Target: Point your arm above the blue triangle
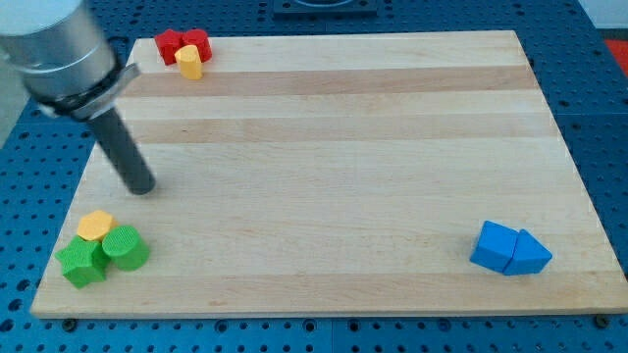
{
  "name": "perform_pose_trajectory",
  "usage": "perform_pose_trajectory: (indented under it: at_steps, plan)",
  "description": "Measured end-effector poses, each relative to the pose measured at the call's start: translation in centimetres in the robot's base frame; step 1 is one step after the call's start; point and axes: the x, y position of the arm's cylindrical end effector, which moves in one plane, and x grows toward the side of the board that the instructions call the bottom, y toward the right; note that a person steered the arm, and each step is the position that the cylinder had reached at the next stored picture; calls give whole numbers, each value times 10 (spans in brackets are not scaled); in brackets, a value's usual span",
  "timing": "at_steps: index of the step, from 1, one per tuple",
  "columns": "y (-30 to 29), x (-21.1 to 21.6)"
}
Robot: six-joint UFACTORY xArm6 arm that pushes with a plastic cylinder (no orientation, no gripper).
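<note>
The blue triangle (531, 255) lies at the board's lower right, touching a blue cube-like block (494, 245) on its left. My tip (143, 186) is at the board's left side, far to the left of the blue triangle and above the green and yellow cluster. The dark rod slants up to the grey arm (59, 49) at the view's top left.
A yellow hexagon block (95, 225), a green round block (126, 247) and a green star-like block (82, 262) cluster at the lower left. Two red blocks (183, 43) and a yellow block (189, 63) sit at the top left. The wooden board (324, 147) lies on a blue perforated table.
</note>
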Motion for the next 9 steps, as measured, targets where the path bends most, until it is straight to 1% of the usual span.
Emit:
perform_pose_trajectory:
  at_steps: [1, 2, 3, 4, 5, 6, 7, 8, 9]
  plan:
    - [88, -15]
    - [185, -17]
    - [300, -17]
    - [415, -14]
    - [511, 3]
    - [549, 25]
    - [550, 34]
    - [550, 67]
    - [549, 111]
